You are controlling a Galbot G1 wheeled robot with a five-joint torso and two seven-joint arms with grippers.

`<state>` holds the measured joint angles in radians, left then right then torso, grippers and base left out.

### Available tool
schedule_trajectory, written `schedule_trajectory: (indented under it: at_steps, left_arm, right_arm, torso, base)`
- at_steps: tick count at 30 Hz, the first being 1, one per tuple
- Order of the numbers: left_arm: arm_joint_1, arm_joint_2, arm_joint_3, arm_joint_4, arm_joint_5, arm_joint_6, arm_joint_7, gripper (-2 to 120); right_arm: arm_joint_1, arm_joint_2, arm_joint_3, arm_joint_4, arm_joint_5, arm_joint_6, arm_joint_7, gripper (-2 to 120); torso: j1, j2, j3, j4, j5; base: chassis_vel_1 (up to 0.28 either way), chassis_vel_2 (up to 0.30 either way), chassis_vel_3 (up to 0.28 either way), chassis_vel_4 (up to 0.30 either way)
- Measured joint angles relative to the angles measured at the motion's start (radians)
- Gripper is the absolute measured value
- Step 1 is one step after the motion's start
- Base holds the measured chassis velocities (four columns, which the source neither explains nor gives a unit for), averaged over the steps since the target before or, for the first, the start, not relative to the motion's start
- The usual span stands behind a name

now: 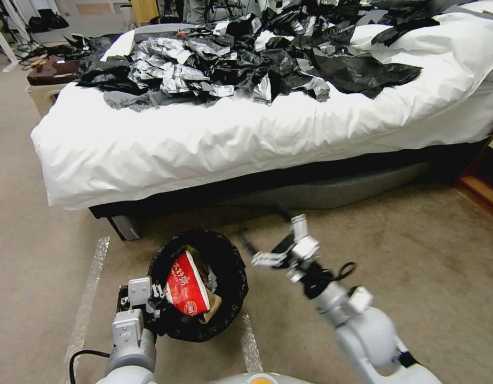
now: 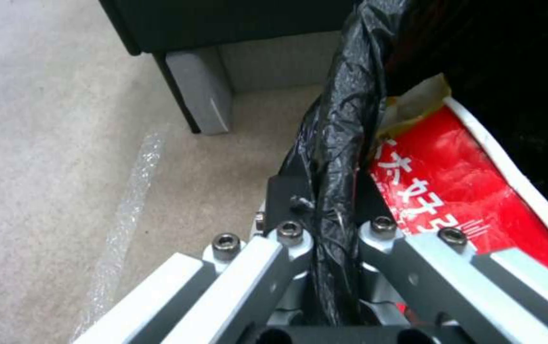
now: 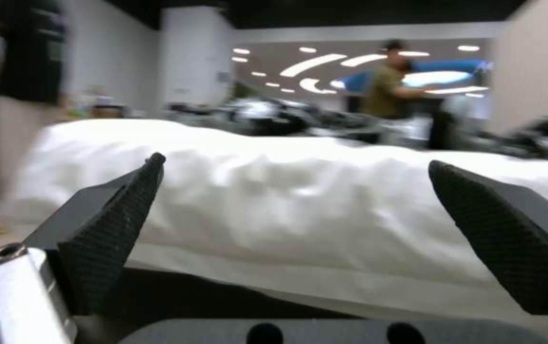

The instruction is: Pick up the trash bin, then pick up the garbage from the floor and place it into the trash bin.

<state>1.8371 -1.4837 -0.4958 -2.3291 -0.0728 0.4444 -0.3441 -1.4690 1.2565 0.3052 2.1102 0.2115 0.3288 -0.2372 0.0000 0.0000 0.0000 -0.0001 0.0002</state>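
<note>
The trash bin [image 1: 231,261], lined with a crinkly black bag, hangs tilted just above the beige floor [image 1: 417,256] in front of the bed. My left gripper [image 1: 157,306] is shut on its left rim; in the left wrist view the left gripper [image 2: 333,229] pinches the black bag rim [image 2: 350,105]. Garbage lies inside the bin: a red packet [image 1: 185,285] [image 2: 453,191] and some brown paper [image 1: 212,306]. My right gripper [image 1: 281,242] hovers to the right of the bin, open and holding nothing. In the right wrist view the right gripper [image 3: 296,162] faces the bed.
A low bed with a white duvet [image 1: 204,144] stands close ahead, heaped with black and silver bags [image 1: 246,58]. Its grey leg [image 1: 124,226] is just beyond the bin. Wooden furniture [image 1: 484,186] stands at the right. Pale tape strips [image 1: 89,288] cross the carpet.
</note>
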Motion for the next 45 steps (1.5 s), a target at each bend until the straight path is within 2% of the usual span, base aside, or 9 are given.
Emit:
schedule_trajectory:
  at_steps: [2,4,8,15,22,30,45]
  left_arm:
    - [0.0,0.001,-0.002,0.0,-0.001,0.0,0.0,1]
    - [0.001,0.004,-0.006,-0.001,-0.006,0.002,0.0,1]
    - [0.005,0.008,-0.009,-0.004,-0.012,0.003,0.0,1]
    - [0.007,0.009,-0.01,-0.014,-0.014,0.005,-0.001,1]
    - [0.018,0.005,-0.008,-0.026,-0.013,0.005,-0.001,1]
    - [0.019,0.002,-0.007,-0.028,-0.012,0.005,-0.002,1]
    - [0.02,0.006,-0.012,-0.031,-0.012,0.006,-0.001,1]
  right_arm:
    - [-0.009,0.005,0.012,0.004,-0.003,-0.002,0.015,100]
    - [-0.073,0.039,0.07,0.013,-0.011,-0.02,0.104,100]
    - [-0.158,0.066,0.114,-0.011,-0.01,-0.021,0.173,100]
    - [-0.182,0.075,0.111,-0.062,-0.009,-0.008,0.184,100]
    - [-0.171,0.085,0.052,-0.079,-0.052,-0.015,0.211,100]
    - [-0.161,0.08,0.014,-0.072,-0.085,-0.035,0.219,100]
    - [-0.147,0.066,0.011,-0.05,-0.086,-0.06,0.218,100]
  torso:
    - [0.0,0.0,0.0,-0.0001,-0.0002]
    - [0.0,0.0,0.0,-0.0001,0.0001]
    - [0.0,0.0,0.0,0.0,-0.0002]
    - [0.0,0.0,0.0,0.0,-0.0001]
    - [0.0,0.0,0.0,0.0001,-0.0002]
    - [0.0,0.0,0.0,0.0001,-0.0002]
    - [0.0,0.0,0.0,0.0002,-0.0002]
  base:
    - [0.0,0.0,0.0,0.0]
    - [0.0,0.0,0.0,0.0]
    - [0.0,0.0,0.0,0.0]
    - [0.0,0.0,0.0,0.0]
    - [0.008,0.006,0.005,0.008]
    - [0.07,0.066,0.066,0.069]
    - [0.116,0.112,0.107,0.11]
